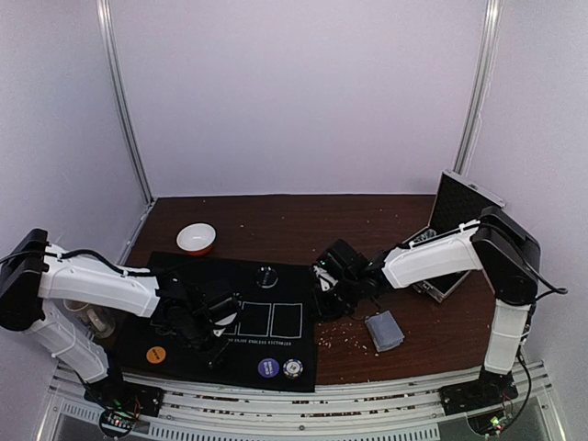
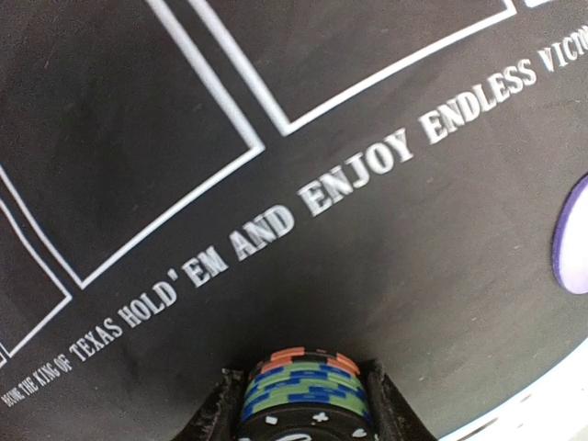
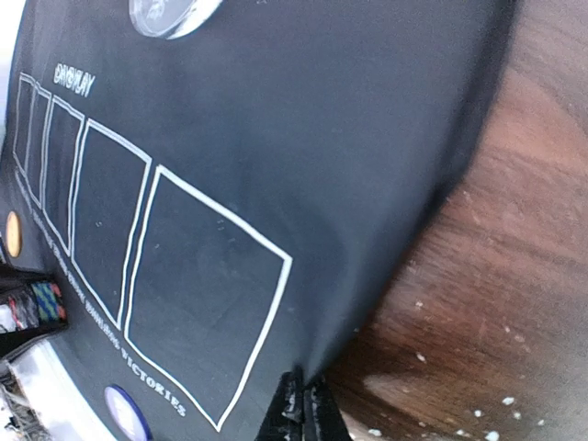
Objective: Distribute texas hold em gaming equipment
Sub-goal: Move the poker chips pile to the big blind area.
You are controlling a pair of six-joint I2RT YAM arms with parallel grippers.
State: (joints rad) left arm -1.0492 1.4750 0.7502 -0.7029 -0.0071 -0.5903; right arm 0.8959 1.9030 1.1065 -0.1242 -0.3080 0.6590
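My left gripper (image 2: pixel 306 404) is shut on a stack of poker chips (image 2: pixel 308 386), black-and-white on top, then blue-green, then orange. It hovers just over the black Texas hold'em mat (image 1: pixel 276 299), in front of the card outlines. The right gripper (image 3: pixel 303 409) is shut on the mat's right edge (image 3: pixel 367 312), which looks slightly raised there. Lying on the mat are an orange chip (image 1: pixel 156 354), a purple chip (image 1: pixel 267 367), a black-and-white chip (image 1: pixel 293 368) and a clear disc (image 1: pixel 266 276). A grey-blue deck of cards (image 1: pixel 384 331) rests on the wood right of the mat.
A red-and-white bowl (image 1: pixel 196 238) stands behind the mat at the left. An open metal case (image 1: pixel 455 230) sits at the back right. A beige mug (image 1: pixel 96 319) is partly hidden under the left arm. Crumbs dot the wooden table (image 1: pixel 367 220).
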